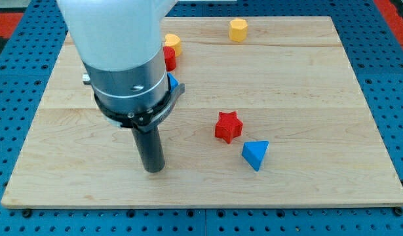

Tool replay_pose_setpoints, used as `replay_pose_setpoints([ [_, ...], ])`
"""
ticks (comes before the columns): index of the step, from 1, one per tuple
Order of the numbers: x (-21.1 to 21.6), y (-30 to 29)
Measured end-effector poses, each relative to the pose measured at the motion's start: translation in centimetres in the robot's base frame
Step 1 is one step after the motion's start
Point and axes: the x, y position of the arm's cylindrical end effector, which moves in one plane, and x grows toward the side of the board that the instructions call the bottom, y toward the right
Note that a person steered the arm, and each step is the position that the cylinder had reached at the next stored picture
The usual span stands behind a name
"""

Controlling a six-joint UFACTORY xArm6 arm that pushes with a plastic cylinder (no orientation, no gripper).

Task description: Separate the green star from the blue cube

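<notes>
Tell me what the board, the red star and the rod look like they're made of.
The board looks like pale wood, matte, with grain lines and plank seams showing. The red star seems painted wood or plastic; its flat, even colour leaves that open. The rod ending in my tip looks like dark metal or plastic with a dull sheen. My tip sits left of the red star, touching no block.
</notes>
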Motion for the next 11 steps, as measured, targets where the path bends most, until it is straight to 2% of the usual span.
replay_pose_setpoints([
  [2, -4.3, -0.6],
  [3, -5.6, 3.1],
  [4, -8.9, 6.1],
  [5, -12.1, 4.5],
  [7, -16.4, 8.5],
  [8, -18.2, 1.2],
  [9, -18.2, -2.6],
  [10, -18.2, -2.5],
  [11, -18.8, 0.3],
])
